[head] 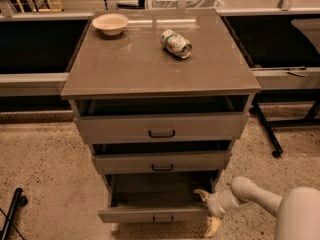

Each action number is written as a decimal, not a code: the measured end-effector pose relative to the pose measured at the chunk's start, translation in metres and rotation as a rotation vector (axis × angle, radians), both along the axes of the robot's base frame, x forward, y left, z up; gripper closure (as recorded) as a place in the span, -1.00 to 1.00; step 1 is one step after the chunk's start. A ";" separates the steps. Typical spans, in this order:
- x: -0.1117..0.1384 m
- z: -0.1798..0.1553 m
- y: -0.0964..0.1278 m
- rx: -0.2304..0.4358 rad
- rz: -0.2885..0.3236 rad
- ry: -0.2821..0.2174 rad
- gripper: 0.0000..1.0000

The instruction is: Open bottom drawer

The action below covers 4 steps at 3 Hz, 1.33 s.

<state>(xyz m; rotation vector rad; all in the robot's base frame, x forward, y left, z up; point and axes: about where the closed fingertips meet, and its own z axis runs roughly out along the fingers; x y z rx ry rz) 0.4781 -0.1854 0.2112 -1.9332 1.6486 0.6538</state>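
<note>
The bottom drawer is the lowest of three grey drawers in the cabinet; it stands pulled out further than the two above, its inside showing, with a small dark handle on its front. My gripper is at the drawer's right front corner, one pale finger reaching over the drawer's right edge and the other finger below the front. The arm comes in from the lower right.
The middle drawer and top drawer are each slightly open. On the cabinet top lie a white bowl and a can on its side. A black stand is at the lower left, table legs at right.
</note>
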 end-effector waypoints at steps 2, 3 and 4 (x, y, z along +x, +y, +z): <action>-0.024 -0.023 -0.018 -0.172 -0.046 0.057 0.00; -0.029 -0.024 -0.023 -0.206 -0.062 0.061 0.46; -0.032 -0.015 -0.021 -0.198 -0.053 0.059 0.45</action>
